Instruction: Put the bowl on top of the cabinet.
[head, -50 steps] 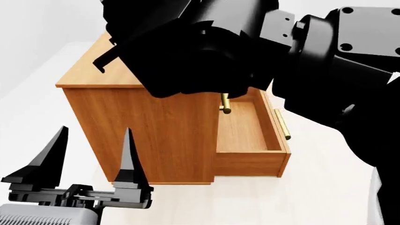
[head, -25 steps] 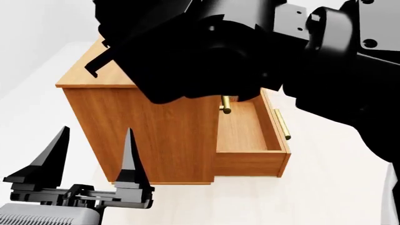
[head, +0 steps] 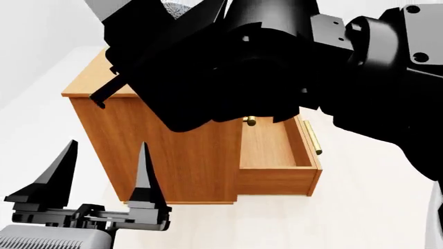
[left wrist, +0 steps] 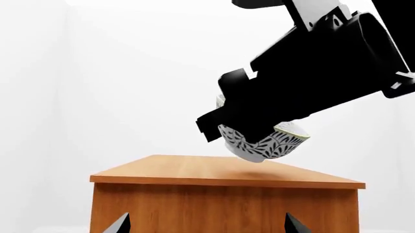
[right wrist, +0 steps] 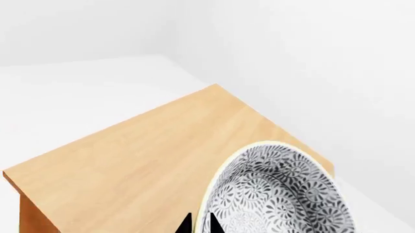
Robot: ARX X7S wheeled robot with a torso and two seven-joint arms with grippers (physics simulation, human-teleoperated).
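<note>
We see the bowl pinched at its rim by our right gripper, tilted and hanging just above the cabinet's flat top, not touching it. In the right wrist view the bowl sits over the top's right edge, with bare wood stretching away to the other edges. From the head view, our right arm hides most of the top; 1 drawer stands pulled open, its brass handle on the front. Our left gripper waits low in front of the cabinet, its 2 fingers spread wide, holding nothing, white floor around.
</note>
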